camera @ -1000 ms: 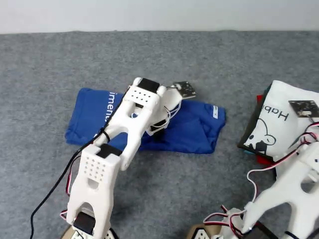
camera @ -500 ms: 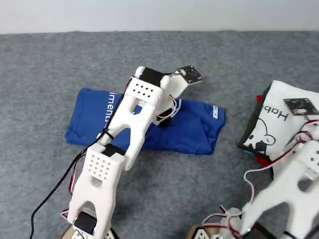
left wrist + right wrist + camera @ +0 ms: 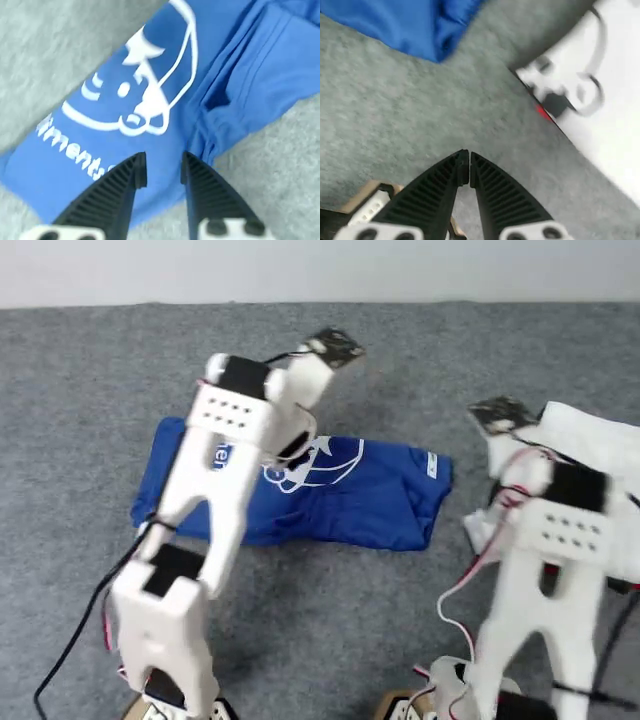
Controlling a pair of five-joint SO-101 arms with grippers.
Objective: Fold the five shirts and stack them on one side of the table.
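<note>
Well, past the halfway mark, judging by the lie of things. Over on the right side of the grey table [image 3: 480, 360]: a stack with a white shirt [image 3: 600, 445] on top and red and dark edges [image 3: 543, 111] peeking out underneath. Hard to count the layers. Out in the middle, well apart from that stack: the blue shirt [image 3: 385, 502], folded into a long flat packet, white print up. Left to do, at a guess: getting this one across onto the pile, plus any shirt not accounted for. Runs lengthwise across the table, side to side, with the right end dipping a touch toward the arms. Looser, rumpled folds at that right end, nearest the stack. Hanging just above the print, the left gripper [image 3: 162, 165], fingers a little apart and gripping nothing. Over bare table between blue shirt and stack, the right gripper [image 3: 469, 161], pinched together on nothing.
</note>
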